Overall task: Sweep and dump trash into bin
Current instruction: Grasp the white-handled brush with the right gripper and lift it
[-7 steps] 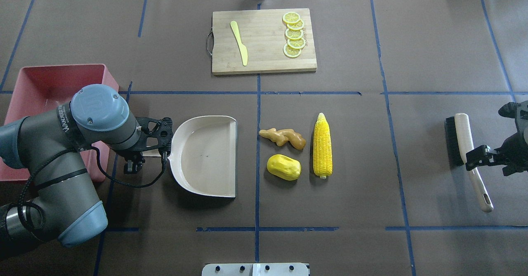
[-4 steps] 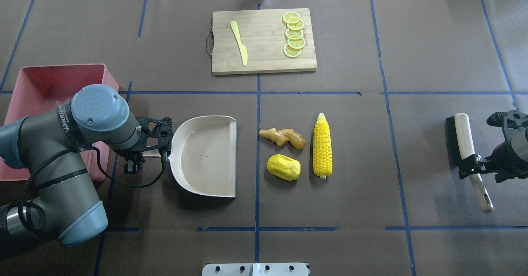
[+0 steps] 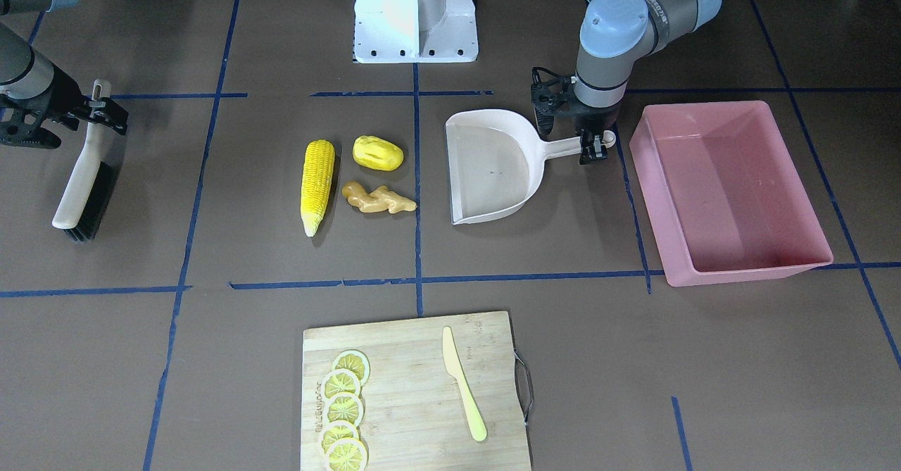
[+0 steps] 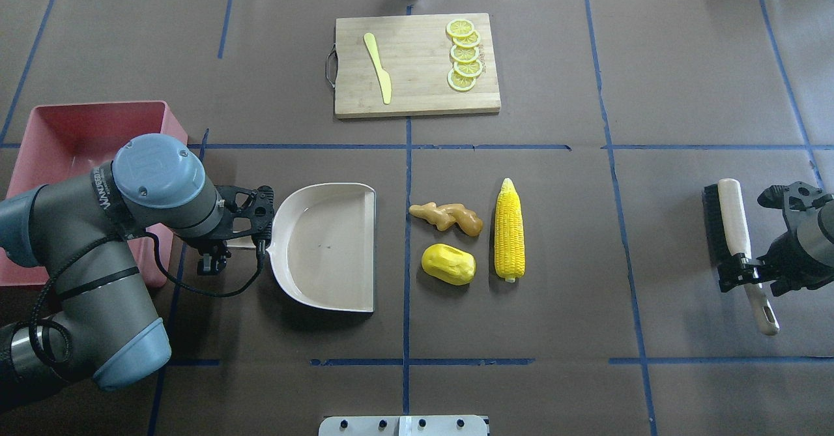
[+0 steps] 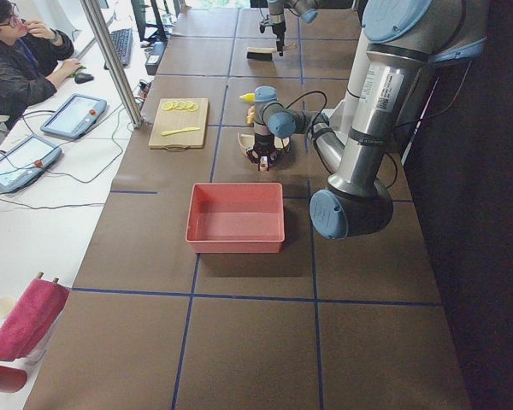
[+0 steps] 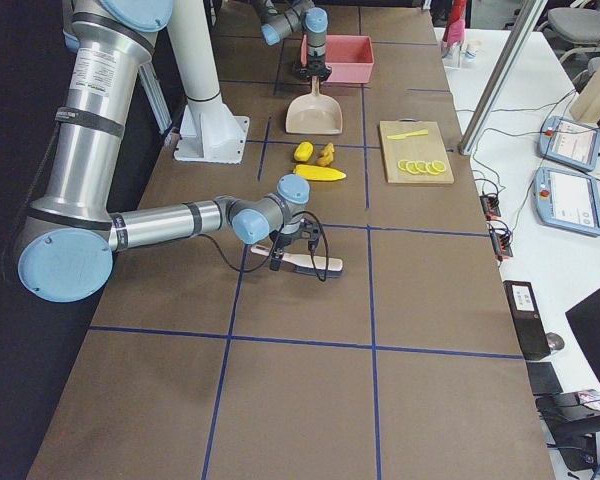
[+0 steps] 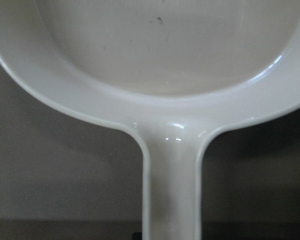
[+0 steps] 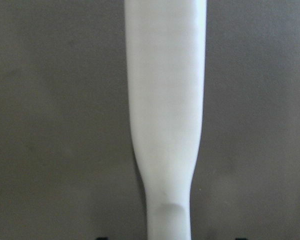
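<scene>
1. The left gripper (image 3: 591,151) is clenched on the handle of the beige dustpan (image 4: 326,247). The pan lies flat on the table (image 4: 586,305), its straight open edge facing the trash.
2. The right gripper (image 4: 748,274) straddles the pale handle of the hand brush (image 4: 728,218). Its jaws are released, with a gap on each side of the handle in the wrist view.
3. The trash lies between dustpan and brush, nearer the dustpan:
   - The ginger root (image 4: 448,218) and the yellow oval lump (image 4: 448,264) are just beside the pan's open edge.
   - The corn cob (image 4: 509,231) lies just to their right, lengthwise away from the robot.
4. The pink bin (image 3: 725,182) stands at the robot's left, beyond the dustpan handle.
5. The wooden cutting board (image 4: 417,90) at the far side carries lemon slices (image 4: 464,55) and a yellow knife (image 4: 378,68).
</scene>
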`<state>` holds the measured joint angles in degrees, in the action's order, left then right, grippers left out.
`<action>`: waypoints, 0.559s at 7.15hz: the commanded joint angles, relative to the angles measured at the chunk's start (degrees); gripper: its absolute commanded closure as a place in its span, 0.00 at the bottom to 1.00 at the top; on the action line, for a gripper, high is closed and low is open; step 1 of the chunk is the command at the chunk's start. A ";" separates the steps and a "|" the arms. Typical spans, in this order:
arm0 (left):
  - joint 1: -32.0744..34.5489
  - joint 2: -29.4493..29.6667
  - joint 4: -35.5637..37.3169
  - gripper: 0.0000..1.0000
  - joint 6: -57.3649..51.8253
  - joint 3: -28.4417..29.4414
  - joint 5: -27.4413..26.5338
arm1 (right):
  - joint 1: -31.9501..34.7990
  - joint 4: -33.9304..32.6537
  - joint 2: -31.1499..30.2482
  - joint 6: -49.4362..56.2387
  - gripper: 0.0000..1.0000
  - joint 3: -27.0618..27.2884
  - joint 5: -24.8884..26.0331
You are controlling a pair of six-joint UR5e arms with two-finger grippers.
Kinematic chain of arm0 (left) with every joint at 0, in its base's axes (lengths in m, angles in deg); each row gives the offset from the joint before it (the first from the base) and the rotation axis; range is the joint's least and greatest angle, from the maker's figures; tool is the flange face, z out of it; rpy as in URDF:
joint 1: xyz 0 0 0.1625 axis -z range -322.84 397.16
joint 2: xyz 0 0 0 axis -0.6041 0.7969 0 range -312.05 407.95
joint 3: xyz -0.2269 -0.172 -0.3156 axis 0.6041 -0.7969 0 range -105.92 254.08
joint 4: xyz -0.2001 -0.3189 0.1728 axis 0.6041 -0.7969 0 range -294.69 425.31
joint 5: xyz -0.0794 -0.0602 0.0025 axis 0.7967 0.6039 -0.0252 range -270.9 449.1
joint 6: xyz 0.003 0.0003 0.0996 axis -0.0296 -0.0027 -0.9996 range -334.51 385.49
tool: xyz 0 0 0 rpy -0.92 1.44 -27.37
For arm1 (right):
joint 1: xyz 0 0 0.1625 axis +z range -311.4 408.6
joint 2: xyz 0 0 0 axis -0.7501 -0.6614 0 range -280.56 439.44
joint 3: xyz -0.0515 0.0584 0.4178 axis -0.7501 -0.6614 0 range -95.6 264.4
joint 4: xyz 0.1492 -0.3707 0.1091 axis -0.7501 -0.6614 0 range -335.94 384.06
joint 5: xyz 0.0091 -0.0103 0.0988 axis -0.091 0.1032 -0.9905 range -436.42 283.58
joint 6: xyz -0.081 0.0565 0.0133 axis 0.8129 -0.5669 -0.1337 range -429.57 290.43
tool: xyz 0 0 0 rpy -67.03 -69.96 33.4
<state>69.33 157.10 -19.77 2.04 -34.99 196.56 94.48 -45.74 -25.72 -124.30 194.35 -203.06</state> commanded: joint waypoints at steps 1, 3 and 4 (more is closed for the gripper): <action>0.00 0.18 -0.08 0.95 0.07 0.00 0.03 | -0.01 -0.07 -0.13 0.15 1.00 -0.08 -0.01; -0.17 0.45 -0.08 0.95 0.16 0.00 0.03 | 0.16 -0.07 -0.57 -0.03 1.00 0.00 -0.01; -0.17 0.80 -0.08 0.95 0.24 0.00 0.03 | 0.17 -0.07 -0.31 -0.11 1.00 0.61 -0.01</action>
<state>69.19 157.56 -19.85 2.21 -34.99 196.59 94.59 -45.81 -26.11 -124.32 194.45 -203.07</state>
